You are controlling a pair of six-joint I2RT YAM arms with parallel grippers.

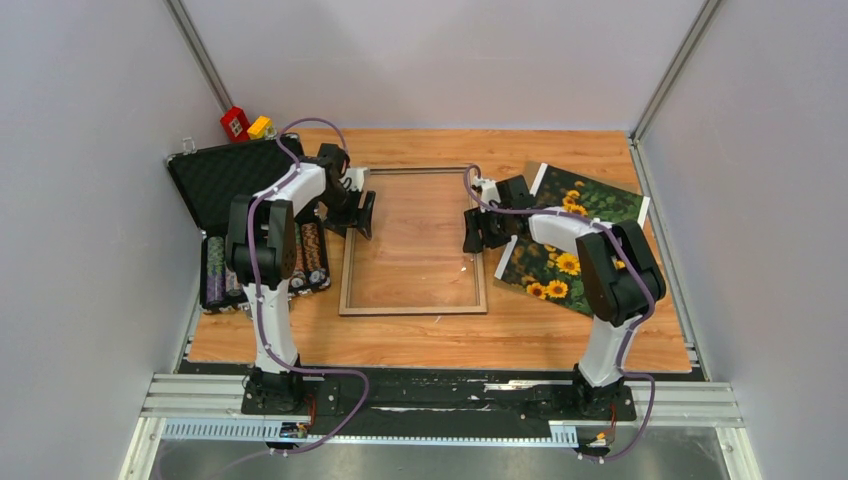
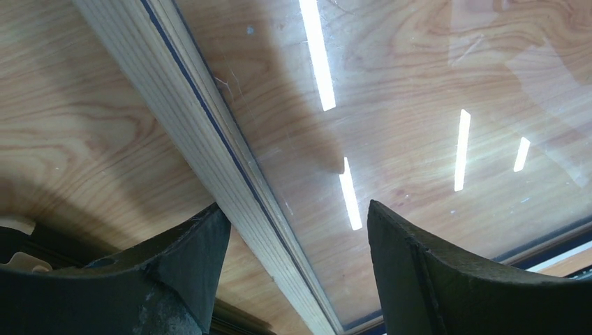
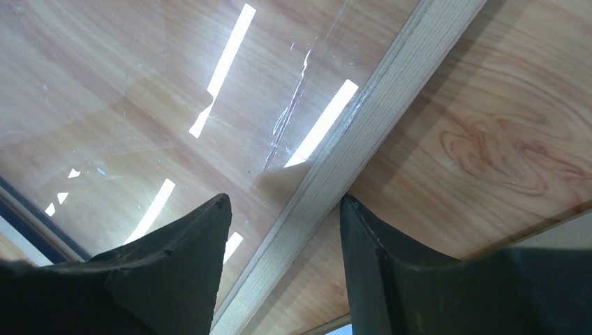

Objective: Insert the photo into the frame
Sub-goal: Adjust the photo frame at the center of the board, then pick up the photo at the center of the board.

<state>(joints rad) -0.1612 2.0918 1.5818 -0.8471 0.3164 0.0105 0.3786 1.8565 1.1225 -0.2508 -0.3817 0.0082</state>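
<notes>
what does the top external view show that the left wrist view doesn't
Only the top external: the photo lying right of the frame, the open chip case, the right arm. Only the left wrist: light strips reflected in the pane and a dark line along the rail. Both: the left tool, open, astride the frame's left rail, and the wooden table.

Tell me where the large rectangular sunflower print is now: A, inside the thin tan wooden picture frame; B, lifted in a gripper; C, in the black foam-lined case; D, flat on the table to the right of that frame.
D: the sunflower print lies flat on the wooden table right of the tan frame, through which only tabletop shows.
</notes>
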